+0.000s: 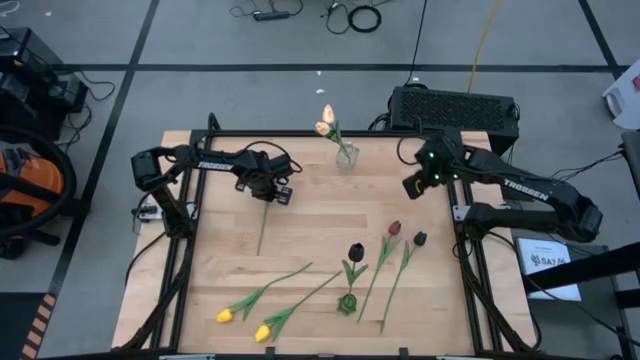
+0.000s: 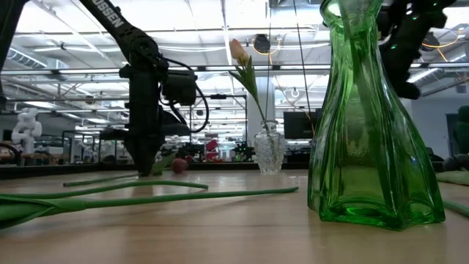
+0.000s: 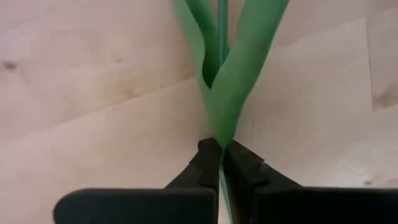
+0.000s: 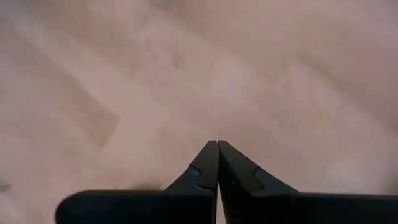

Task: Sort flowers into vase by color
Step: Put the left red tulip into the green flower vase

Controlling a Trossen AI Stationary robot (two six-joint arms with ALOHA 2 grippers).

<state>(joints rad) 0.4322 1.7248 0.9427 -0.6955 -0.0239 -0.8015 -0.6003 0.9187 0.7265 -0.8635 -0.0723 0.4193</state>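
My left gripper [image 1: 268,190] stands at the table's far left, pointing down, shut on a flower whose green stem [image 1: 262,225] runs toward the near edge. The low view shows a reddish head [image 2: 179,166] beside the fingers. A clear vase [image 1: 346,157] at the far middle holds peach tulips [image 1: 325,120]. A green vase [image 1: 347,302] near the front holds a dark tulip [image 1: 356,250]. Two yellow tulips [image 1: 225,315] [image 1: 263,333], a dark red one [image 1: 394,228] and a near-black one [image 1: 420,238] lie flat on the table. My right gripper [image 1: 412,188] hangs shut above the far right, touching nothing. My left gripper pinches the flower's stem [image 3: 221,138] between its two fingers, right where the two long leaves [image 3: 227,81] join it. The fingers come from above, pointing down, one on each side of the stem. The stem and leaves lie along the table.
The green vase [image 2: 374,125] stands close in front of the low camera. Bare wood lies between the two vases and along the table's left side. A black box [image 1: 452,105] sits behind the far edge, beyond the right arm.
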